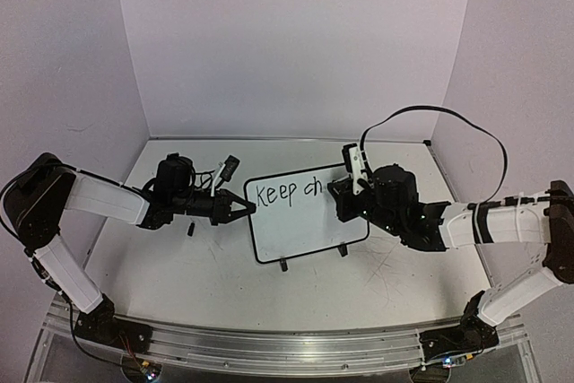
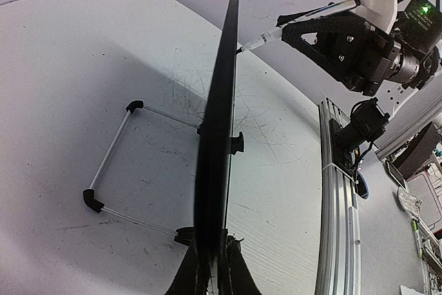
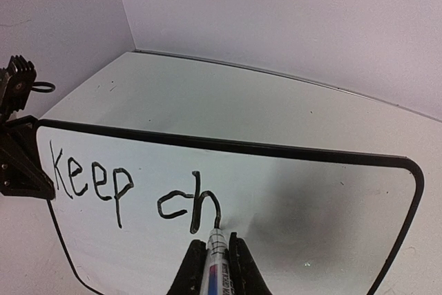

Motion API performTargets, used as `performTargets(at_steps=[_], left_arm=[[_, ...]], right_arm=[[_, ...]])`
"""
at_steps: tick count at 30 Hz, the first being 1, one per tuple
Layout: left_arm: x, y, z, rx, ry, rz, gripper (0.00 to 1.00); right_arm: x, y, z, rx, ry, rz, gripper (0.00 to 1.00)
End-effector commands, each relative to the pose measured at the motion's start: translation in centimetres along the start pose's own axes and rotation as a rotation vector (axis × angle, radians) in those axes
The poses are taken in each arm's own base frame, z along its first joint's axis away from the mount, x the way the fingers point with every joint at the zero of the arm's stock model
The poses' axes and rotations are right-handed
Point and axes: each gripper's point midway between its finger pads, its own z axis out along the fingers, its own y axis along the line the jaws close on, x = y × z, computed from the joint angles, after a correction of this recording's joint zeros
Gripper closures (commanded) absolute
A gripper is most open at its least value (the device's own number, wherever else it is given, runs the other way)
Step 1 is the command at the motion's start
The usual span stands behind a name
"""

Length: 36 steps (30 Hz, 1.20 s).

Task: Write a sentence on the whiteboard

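The whiteboard (image 1: 309, 221) stands tilted on its two black feet at mid-table. Black lettering (image 1: 287, 191) on it reads "keep ch" (image 3: 131, 188). My left gripper (image 1: 244, 208) is shut on the board's left edge. In the left wrist view the board (image 2: 217, 136) runs edge-on up from between the shut fingers (image 2: 213, 278). My right gripper (image 3: 214, 243) is shut on a white marker (image 3: 217, 260). The marker's tip touches the board (image 3: 311, 205) at the foot of the "h". In the right wrist view the left gripper (image 3: 21, 164) shows at the board's left edge.
A wire stand (image 2: 114, 164) props the board from behind. An aluminium rail (image 1: 287, 343) runs along the table's near edge. A black cable (image 1: 448, 114) loops above the right arm. A small black piece (image 1: 190, 230) lies under the left gripper. Walls close three sides.
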Motion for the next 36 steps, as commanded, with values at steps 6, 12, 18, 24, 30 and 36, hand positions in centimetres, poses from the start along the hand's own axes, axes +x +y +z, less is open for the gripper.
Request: performTargets(at_steps=[6,12,18,24,30,36], left_arm=[[-0.3,1.6,0.2,-0.078,-0.005,0.042,1.00],[-0.5,1.8,0.1,-0.096,-0.010,0.047,1.00],[-0.6,2.0,0.0,-0.113,-0.014,0.046,1.00],[-0.6,2.1,-0.1,-0.122,-0.017,0.043,1.00],[-0.7,2.1,-0.2,-0.127,-0.018,0.046,1.00],[-0.8,2.1,-0.2,-0.128,-0.021,0.047,1.00]], right_arm=[[-6.1,0.1,-3.0,-0.030,-0.130,-0.006,1.00],[-5.7,-1.0,-3.3,-0.011,-0.127,-0.038,1.00],[-5.3,0.2,-1.8,-0.058,-0.099,-0.058,1.00],[-4.9,0.3,-1.6,-0.060,-0.098,-0.059,1.00],[-4.4,0.2,-1.9,-0.070,-0.090,-0.061,1.00],[-4.4,0.6,-1.9,-0.090,-0.087,-0.063,1.00]])
